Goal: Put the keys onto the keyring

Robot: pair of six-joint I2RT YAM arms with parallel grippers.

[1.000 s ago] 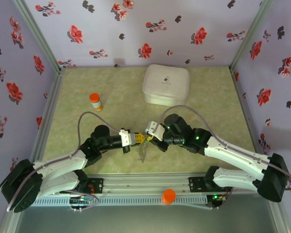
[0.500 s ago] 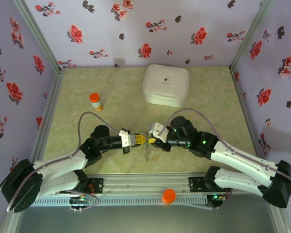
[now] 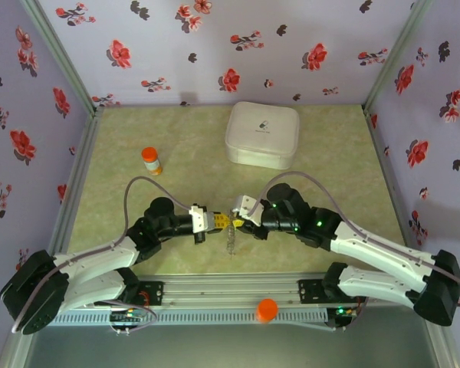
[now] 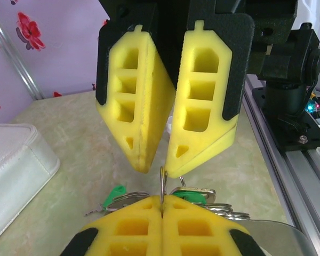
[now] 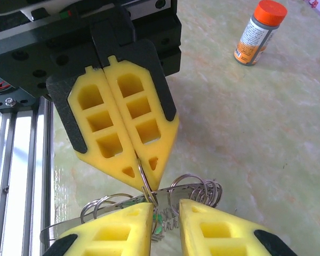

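Where the two arms are bolted along the near rail, a small orange round thing sits on that rail between their bases. Just beyond it both arms bend inward, and their yellow-padded ends meet tip to tip over the front middle of the table.

The left gripper is pressed fully together. Its pads pinch one thin wire loop of the keyring, and that loop stands upright out of the seam between them. The rest of the keyring, a tangle of overlapping wire coils, hangs under the spot where the two grippers meet. I cannot tell from above whether it touches the table.

The keys are caught up in that tangle. One green head shows just left of the pinched loop, and another sits just right of it, beneath a flat silvery piece.

The right gripper has its fingers a narrow gap apart — coils and a bit of green lie in that gap. Whether the pads press on any of it I cannot say. Seen from the left wrist, its tips straddle the upright loop just above the left pads.

Farther back on the left an orange-capped bottle stands upright, well apart from the grippers. A white rounded case lies at the back middle, near the floral wall.
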